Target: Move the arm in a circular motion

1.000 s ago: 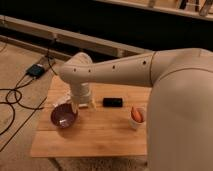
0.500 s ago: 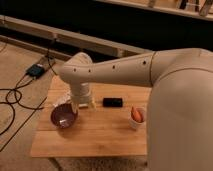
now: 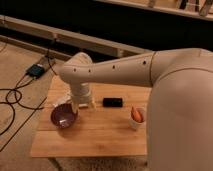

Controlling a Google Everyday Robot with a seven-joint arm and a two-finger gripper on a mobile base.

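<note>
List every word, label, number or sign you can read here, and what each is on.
No readable text anywhere.
The arm: plain cream shell, dark screw holes only.
The black object on the table: any label cannot be made out.
The gripper, hanging over the table beside the purple bowl: no markings seen.

Lighting: dim and warm, with a yellowish cast throughout.
Arm (image 3: 125, 72): the brightest surface, lit from above; upper side pale, underside shaded.
Wooden table (image 3: 100, 135): evenly lit, with a soft shadow below the arm's wrist.
Gripper (image 3: 82, 103): low over the table's left part, in the arm's shade.
Wall (image 3: 125, 25) behind the table: near black.
Floor (image 3: 15, 60) left of the table: dull brown.
</note>
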